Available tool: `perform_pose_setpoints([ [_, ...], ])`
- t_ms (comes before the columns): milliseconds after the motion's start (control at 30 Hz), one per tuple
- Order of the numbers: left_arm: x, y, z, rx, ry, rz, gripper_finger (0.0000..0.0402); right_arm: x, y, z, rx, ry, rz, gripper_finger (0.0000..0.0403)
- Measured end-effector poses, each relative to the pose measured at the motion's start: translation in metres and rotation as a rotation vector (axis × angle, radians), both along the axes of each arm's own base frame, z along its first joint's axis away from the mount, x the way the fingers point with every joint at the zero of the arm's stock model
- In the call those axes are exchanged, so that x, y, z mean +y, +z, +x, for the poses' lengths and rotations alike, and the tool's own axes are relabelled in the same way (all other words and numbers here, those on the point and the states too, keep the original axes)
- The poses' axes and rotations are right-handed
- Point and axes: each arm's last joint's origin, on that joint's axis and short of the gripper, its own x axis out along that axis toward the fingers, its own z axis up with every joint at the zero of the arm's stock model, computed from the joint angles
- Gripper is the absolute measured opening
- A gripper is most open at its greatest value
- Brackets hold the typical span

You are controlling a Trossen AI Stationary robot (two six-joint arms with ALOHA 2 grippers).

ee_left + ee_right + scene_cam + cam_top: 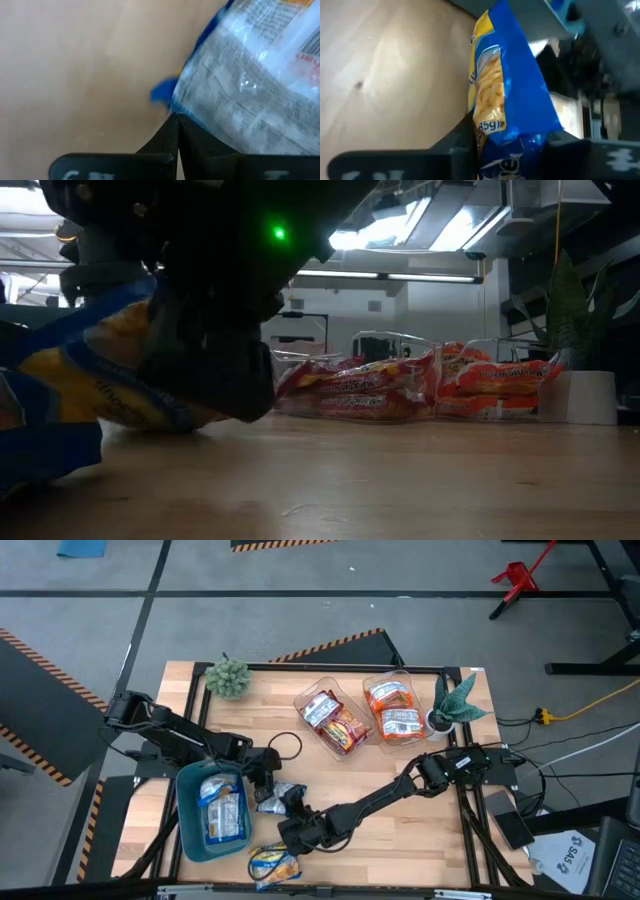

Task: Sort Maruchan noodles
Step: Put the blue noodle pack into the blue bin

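A blue-and-yellow noodle packet (505, 85) stands on edge between the fingers of my right gripper (507, 147), which is shut on it near the table's front left (293, 825). My left gripper (262, 778) is shut just beyond it, beside the blue bin (185, 830); its fingertips (177, 122) meet the edge of a packet's printed silver back (250, 85). Whether that is the same packet, I cannot tell. Another yellow-and-blue packet (272, 865) lies flat at the near edge. Blue packets (222, 810) lie in the bin. My left gripper's shut fingertips stand at the packet's blue-trimmed edge (172, 102); I cannot tell whether they pinch it or only touch it. My right gripper pinches the packet's two flat faces at its near end (490, 127) between its two fingers, slanting down from the table's right. The packet stands on edge, its far end toward the bin.
Two clear trays at the back hold red-brown packets (332, 722) and orange packets (393, 708). A small green plant (228, 677) stands at the far left and a potted plant (452, 705) at the far right. Bare wood (400, 830) lies at the near right.
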Motion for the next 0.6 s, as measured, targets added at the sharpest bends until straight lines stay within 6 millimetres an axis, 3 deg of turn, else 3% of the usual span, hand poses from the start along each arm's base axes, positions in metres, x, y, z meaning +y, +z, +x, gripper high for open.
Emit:
perform_pose_setpoints([
  [267,0.019,0.046,-0.015,-0.167,0.083,-0.020,0.0000,0.004,0.036,0.001,-0.027,-0.111,0.091,0.0089],
  [600,0.030,0.130,-0.063,-0.593,0.157,-0.054,0.0000,-0.004,0.116,0.005,-0.155,-0.146,0.266,0.0089],
])
